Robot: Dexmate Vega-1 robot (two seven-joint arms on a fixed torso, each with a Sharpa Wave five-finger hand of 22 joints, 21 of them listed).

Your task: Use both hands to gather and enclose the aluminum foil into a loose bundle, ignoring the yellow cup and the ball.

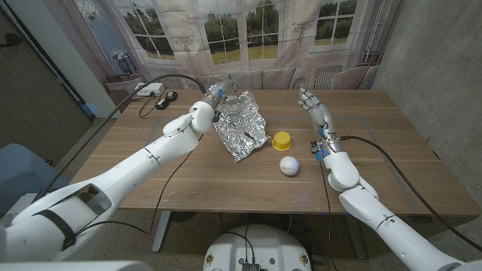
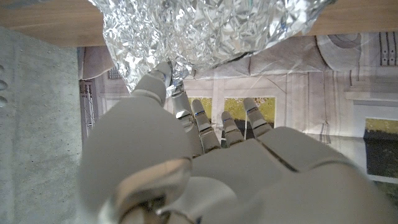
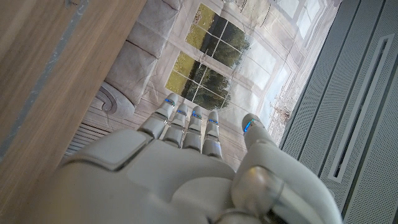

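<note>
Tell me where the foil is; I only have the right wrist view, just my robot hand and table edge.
Observer: In the head view the aluminum foil is held up crumpled over the table, apart from the open right robot hand.
Operator: Anything between them?
Observer: The yellow cup, beside the foil; the ball lies nearer the robot.
Operator: And the left?
Observer: The left robot hand is at the foil's far edge, thumb touching it.

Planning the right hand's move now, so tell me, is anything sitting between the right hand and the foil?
Yes. The yellow cup sits on the table between the right hand and the aluminum foil, close to the foil's right edge. The white ball lies nearer the robot, mostly off the direct line.
</note>
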